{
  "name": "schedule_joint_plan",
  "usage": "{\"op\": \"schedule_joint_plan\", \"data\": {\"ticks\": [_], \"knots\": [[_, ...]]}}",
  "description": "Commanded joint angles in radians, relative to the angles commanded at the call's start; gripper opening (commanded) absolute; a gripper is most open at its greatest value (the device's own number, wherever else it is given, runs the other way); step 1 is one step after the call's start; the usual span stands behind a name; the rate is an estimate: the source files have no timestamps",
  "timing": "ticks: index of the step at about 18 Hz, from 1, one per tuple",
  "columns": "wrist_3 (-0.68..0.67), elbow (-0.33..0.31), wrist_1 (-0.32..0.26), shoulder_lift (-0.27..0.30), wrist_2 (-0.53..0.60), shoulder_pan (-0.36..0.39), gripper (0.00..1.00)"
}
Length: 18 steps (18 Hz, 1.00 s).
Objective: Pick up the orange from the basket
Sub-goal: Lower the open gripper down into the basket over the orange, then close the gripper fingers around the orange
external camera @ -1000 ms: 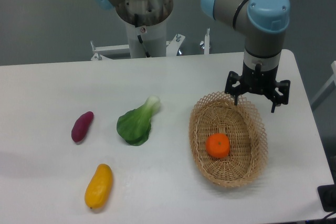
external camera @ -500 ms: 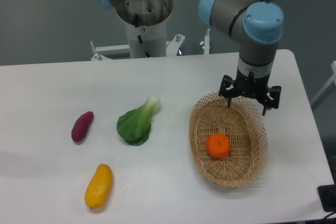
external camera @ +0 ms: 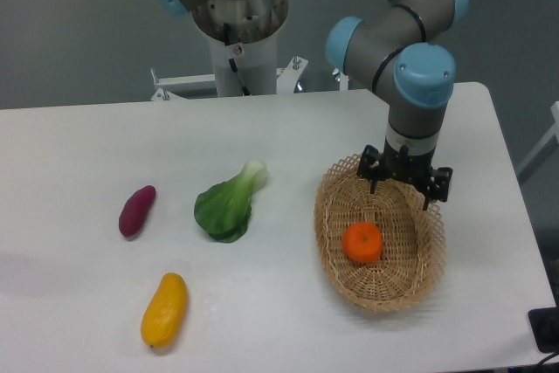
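The pincer (external camera: 400,188) hangs over the far end of the basket (external camera: 336,249), fingers spread wide and pointing down, nothing between them, and there's the orange (external camera: 362,243) sitting on the basket floor, below and a touch to the camera-left of the pincer, nearer to us, well apart from the fingertips! So where are we in this task? The approach looks only partly made: the pincer is above the basket's rim end, not above the fruit, and the orange rests untouched on the wicker. What's left, by my reading, is the bulk of it: line up over the orange, drop down inside the basket, close the fingers around that glossy round skin, and lift clear. Far off to the camera-left of the pincer on the white table (external camera: 79,155) lie a bok choy (external camera: 226,205), a purple sweet potato (external camera: 136,210) and, nearest the camera, a yellow-orange mango-like fruit (external camera: 164,309), none of them in the way
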Motion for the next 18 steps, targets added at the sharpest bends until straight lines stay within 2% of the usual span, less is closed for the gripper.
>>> {"op": "schedule_joint_plan", "data": {"ticks": [2,5,18], "knots": [[-0.075,0.005,0.009,-0.005,-0.011,-0.008,1.00],[-0.122,0.005,0.060,-0.029,-0.054,-0.031,1.00],[-0.168,-0.009,0.081,-0.078,-0.023,-0.069,1.00]]}}
